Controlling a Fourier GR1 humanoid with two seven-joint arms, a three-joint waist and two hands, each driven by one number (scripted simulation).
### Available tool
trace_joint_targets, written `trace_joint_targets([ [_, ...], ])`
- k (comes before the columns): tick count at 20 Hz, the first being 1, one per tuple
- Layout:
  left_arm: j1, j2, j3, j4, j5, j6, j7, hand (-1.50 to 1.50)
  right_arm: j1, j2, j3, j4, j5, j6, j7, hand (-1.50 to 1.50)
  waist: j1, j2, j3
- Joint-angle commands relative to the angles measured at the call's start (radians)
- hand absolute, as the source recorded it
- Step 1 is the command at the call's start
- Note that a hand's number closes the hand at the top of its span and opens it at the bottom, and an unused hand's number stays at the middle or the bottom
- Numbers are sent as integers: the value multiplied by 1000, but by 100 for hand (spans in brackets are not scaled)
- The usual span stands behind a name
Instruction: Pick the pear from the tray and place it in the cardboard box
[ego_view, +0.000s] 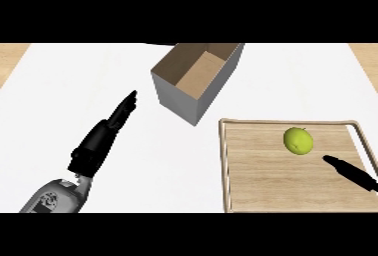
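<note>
A yellow-green pear (298, 140) lies on the wooden tray (258, 185) at the right, toward the tray's far side. Behind and left of the tray stands the open cardboard box (198, 80), tilted, with nothing showing inside. My right hand (353, 173) comes in from the right edge over the tray, fingers straight, its tip a short way below and right of the pear and apart from it. My left hand (107, 131) stretches flat over the white counter, fingers straight and pointing toward the box's near left corner, holding nothing.
The white counter (74, 75) spreads around the box and tray. Wooden strips show at the far left and far right corners. The tray has a raised pale rim (223, 165) along its left side.
</note>
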Motion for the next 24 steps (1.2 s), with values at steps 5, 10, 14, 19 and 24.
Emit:
trace_joint_targets([
  [5, -20, -31, -30, 12, -2, -12, 21, 0, -111, -36, 85, -168, 60, 184, 418, -150, 23, -8, 13],
  [10, -39, -19, -3, 44, 7, -28, 15, 0, -247, -40, 119, -290, 136, 293, 719, -150, 19, -12, 18],
  [14, -35, -24, 15, 55, 20, -31, 7, 0, -365, -19, 126, -341, 220, 383, 916, -150, 16, -13, 23],
  [19, -44, -32, 20, 68, 16, -32, 15, 0, -409, 72, 110, -255, 266, 489, 931, -150, 1, -10, 27],
  [24, -28, -33, 26, 82, 9, -41, -25, 0, -421, 188, 81, -202, 307, 521, 932, -150, -7, -10, 28],
])
